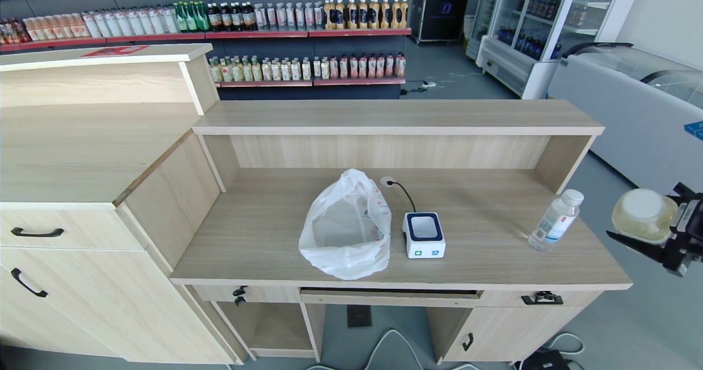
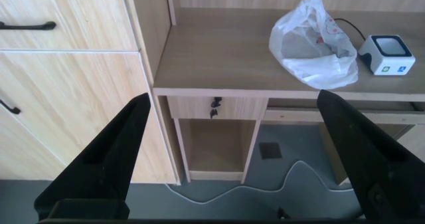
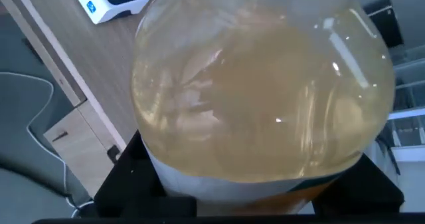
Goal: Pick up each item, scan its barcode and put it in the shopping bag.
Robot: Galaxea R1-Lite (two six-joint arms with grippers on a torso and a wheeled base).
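Shop shelves (image 1: pixel 307 16) stocked with rows of bottled drinks run behind a pale wood-grain counter (image 1: pixel 483 265), whose raised back ledge fences in a low, flat work surface.

Farthest left, the left gripper (image 2: pixel 234 96) hangs low in front of the counter, by the drawer fronts (image 2: pixel 66 71). Its two dark, wedge-shaped fingers are spread wide with nothing between them, so it looks parked out of the way.

On the counter sits the shopping bag (image 1: pixel 346 227), thin, crinkled, translucent white plastic. It slumps but its mouth gapes toward the front edge, probably left that way so an item can be dropped in without a second hand.

Just beside it, apart from it, is the scanner (image 1: pixel 423 234), a small rounded white box with a dark glass window facing up and a black cable (image 1: pixel 403 191) running to a hole in the desktop. The upturned window suggests a barcode must be held face down above it.

Well to the right a clear bottle (image 1: pixel 554 220) with a white cap and a label stands upright near the counter's end, waiting its turn.

Past that end, off the surface, the right gripper (image 1: pixel 659 233) is closed around a jar (image 1: pixel 642 211). The jar is round, smooth and glossy, filled with something pale yellow and cloudy, with a white band at one end. By my reading it is being carried toward the scanner
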